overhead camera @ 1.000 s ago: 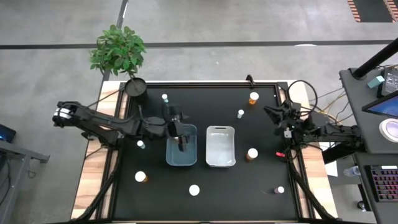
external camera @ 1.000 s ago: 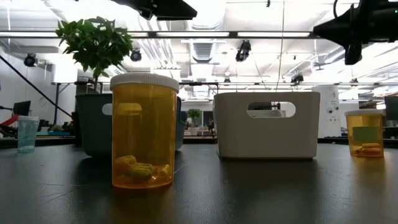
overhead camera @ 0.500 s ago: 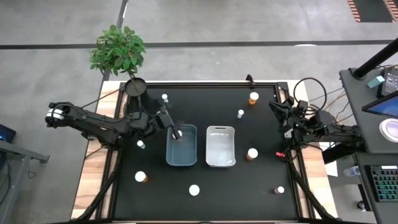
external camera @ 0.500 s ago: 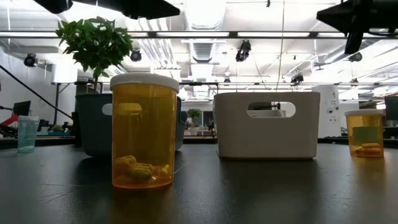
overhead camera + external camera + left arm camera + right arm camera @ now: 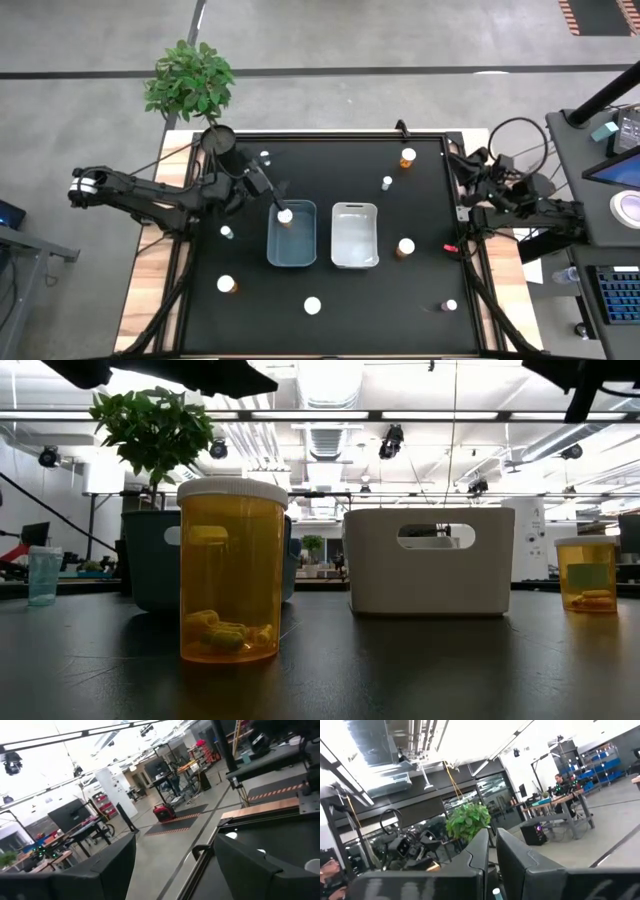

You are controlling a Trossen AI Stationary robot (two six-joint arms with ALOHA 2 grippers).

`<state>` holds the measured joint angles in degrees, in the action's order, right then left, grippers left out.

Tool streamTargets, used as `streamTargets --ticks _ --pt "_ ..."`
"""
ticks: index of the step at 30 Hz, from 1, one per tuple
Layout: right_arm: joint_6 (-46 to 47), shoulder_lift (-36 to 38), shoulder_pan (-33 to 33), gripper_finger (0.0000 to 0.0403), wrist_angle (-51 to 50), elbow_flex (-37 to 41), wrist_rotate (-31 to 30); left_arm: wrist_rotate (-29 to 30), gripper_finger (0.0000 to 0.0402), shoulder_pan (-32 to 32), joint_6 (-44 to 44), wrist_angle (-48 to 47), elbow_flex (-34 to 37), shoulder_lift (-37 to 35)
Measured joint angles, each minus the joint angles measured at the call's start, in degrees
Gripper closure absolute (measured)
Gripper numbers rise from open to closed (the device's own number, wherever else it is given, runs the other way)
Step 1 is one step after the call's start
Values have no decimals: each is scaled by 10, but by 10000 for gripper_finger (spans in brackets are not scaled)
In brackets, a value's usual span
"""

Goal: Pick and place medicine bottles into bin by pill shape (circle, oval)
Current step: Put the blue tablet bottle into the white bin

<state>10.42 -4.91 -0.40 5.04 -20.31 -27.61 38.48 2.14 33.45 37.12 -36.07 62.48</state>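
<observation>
- You are between picks: one white-capped bottle [image 5: 285,215] lies in the grey-blue bin [image 5: 292,250], at its far end, and the white bin [image 5: 354,235] beside it looks empty from above.
- Your left claw [image 5: 262,186] sits just off the far-left corner of the grey-blue bin, raised off the surface. In the left wrist view its fingers [image 5: 250,865] stand wide apart with only the room and the surface edge between them, so it grips nothing.
- Your right claw [image 5: 478,172] is parked at the right edge of the surface, off the black mat. In the right wrist view its fingers [image 5: 512,857] are nearly together, only a thin slit between them, and nothing is held.
- The other medicine bottles are still scattered: an orange one [image 5: 408,157] at the far right, a small one [image 5: 387,183] near it, an orange one [image 5: 405,247] just right of the white bin, one [image 5: 450,305] at the near right, one [image 5: 313,305] near centre, an orange one [image 5: 226,284] at near left, a tiny one [image 5: 227,232] left of the grey-blue bin, and one [image 5: 265,157] far, by the plant pot [image 5: 218,140].
- My guess for your next move: pick the closest bottle to the left claw, probably the far one by the pot or the tiny one left of the bin, and check its pill shape before choosing a bin.
- In the low view the near orange bottle [image 5: 232,570] shows pills at its bottom, but their shape is hard to judge.
</observation>
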Motion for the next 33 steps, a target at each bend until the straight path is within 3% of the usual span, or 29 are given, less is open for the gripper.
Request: streamTargets --ticks 7,33 --pt "-8 -7 0 374 0 -14 -2 23 151 -14 0 19 0 0" --pt "-39 -7 0 374 101 -46 11 9 151 -14 -7 33 0 1"
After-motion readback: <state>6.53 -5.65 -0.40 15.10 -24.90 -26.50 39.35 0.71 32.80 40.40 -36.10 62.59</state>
